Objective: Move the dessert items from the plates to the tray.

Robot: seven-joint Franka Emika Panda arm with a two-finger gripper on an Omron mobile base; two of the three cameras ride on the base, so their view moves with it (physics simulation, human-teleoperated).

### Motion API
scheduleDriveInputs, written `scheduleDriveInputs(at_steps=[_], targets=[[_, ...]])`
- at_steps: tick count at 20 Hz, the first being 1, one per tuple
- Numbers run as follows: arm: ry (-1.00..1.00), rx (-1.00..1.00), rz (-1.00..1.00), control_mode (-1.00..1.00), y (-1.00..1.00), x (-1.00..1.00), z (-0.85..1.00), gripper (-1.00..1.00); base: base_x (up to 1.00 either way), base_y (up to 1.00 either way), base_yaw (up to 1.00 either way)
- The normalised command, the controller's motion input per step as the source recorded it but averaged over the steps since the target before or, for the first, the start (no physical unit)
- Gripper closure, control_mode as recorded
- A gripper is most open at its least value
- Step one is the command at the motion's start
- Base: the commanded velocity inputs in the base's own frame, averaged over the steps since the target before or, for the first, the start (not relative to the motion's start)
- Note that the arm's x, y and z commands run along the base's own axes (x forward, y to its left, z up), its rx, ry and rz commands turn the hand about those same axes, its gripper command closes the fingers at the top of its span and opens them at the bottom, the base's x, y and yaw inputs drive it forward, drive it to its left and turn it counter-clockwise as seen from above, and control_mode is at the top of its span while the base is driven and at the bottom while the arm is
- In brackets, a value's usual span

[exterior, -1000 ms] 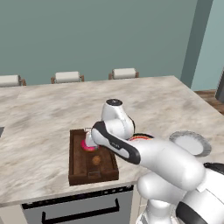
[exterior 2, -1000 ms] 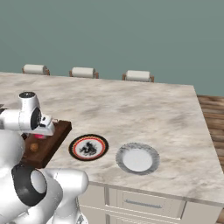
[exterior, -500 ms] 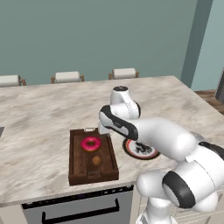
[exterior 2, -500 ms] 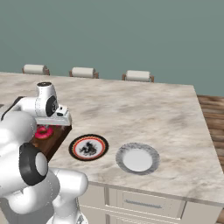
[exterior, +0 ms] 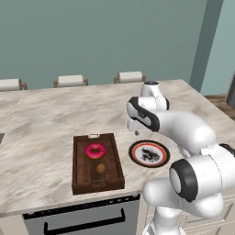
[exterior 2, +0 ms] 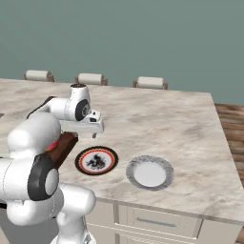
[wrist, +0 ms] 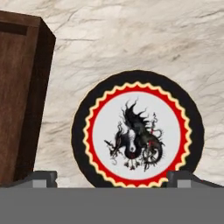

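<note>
Both desserts, the pink doughnut and the small brown lump at its 6 o'clock, lie in the tray, both plates are bare, and the hand hangs empty with fingers apart, so the task looks finished.

Beneath the claw spreads a beige marbled bench; three pale chair backs line its far edge, against a teal wall.

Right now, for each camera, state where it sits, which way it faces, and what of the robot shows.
Left base view: behind-left, looking forward-down at the dark wooden tray; white arm at right.
Right base view: behind-right; arm at left, plain pale plate.
Hand view: looks down on the counter; open gripper.
All three share the black-rimmed red-ringed plate.
</note>
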Motion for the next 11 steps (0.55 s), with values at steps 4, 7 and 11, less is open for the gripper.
scheduleDriveInputs(at_steps=[4, 7, 11], targets=[[0.00, 0.00, 0.00, -1.00, -1.00, 0.00, 0.00, -1.00, 0.00, 0.00, 0.00], [0.00, 0.01, 0.00, -1.00, -0.93, -0.05, 0.04, -1.00, 0.00, 0.00, 0.00], [0.00, 0.03, 0.00, -1.00, -0.72, -0.23, 0.25, -1.00, 0.00, 0.00, 0.00]])
